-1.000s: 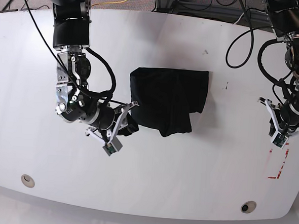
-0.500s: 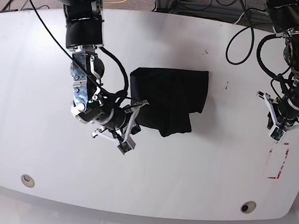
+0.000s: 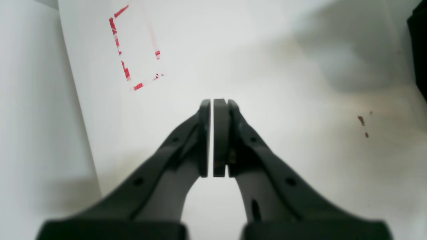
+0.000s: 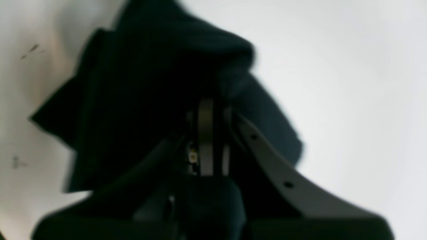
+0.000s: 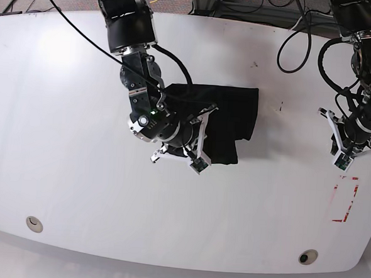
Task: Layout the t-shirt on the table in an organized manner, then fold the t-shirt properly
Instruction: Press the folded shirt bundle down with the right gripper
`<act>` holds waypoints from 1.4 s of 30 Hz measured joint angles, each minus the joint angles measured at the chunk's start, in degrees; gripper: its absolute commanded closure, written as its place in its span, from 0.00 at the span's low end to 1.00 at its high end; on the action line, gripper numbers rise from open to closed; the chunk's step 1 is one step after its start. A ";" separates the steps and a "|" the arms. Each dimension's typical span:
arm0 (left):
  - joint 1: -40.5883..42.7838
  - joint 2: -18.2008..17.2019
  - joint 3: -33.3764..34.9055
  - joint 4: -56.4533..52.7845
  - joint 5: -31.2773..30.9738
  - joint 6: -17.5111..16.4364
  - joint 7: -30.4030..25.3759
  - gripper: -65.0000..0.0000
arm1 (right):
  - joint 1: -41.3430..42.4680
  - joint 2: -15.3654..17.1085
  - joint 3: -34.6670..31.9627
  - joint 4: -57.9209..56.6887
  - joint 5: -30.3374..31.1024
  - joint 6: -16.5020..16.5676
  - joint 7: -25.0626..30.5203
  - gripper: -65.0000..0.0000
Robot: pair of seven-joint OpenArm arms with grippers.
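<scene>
The black t-shirt (image 5: 227, 119) lies bunched in a rough rectangle mid-desk, directly under and ahead of the right jaws (image 5: 201, 137), which are pressed together over the cloth; whether they pinch it I cannot tell. The left jaws (image 3: 212, 106) hang pressed together, empty, above bare white desk (image 5: 61, 106), the red dashed rectangle (image 3: 133, 50) just beyond them.

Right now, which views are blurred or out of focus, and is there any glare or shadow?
Right wrist view: heavy blur, the t-shirt and right gripper smeared. Left wrist view: soft focus, left gripper fairly crisp, a grey shadow on the table. Base view: sharp, mild sheen at the near edge.
</scene>
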 measured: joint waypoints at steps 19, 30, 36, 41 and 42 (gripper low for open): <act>0.79 -0.11 0.00 0.00 0.02 0.00 0.02 1.00 | -0.50 -5.27 -11.87 0.44 1.75 -0.24 -0.15 0.95; 0.66 -0.13 0.11 0.00 0.02 0.00 0.00 1.00 | 3.76 -5.31 -12.24 0.42 7.13 -0.24 0.00 0.95; 0.63 -0.13 0.63 0.02 -0.11 0.00 0.02 1.00 | 4.28 -4.98 -10.75 0.42 6.95 -0.17 -0.22 0.95; 0.61 0.39 7.13 0.74 0.55 0.20 0.13 1.00 | 4.55 -1.92 -8.20 0.55 4.42 -0.02 0.00 0.95; 0.61 1.16 8.74 1.11 0.46 0.20 0.00 1.00 | 4.52 -0.81 -7.67 0.68 4.52 0.00 0.13 0.95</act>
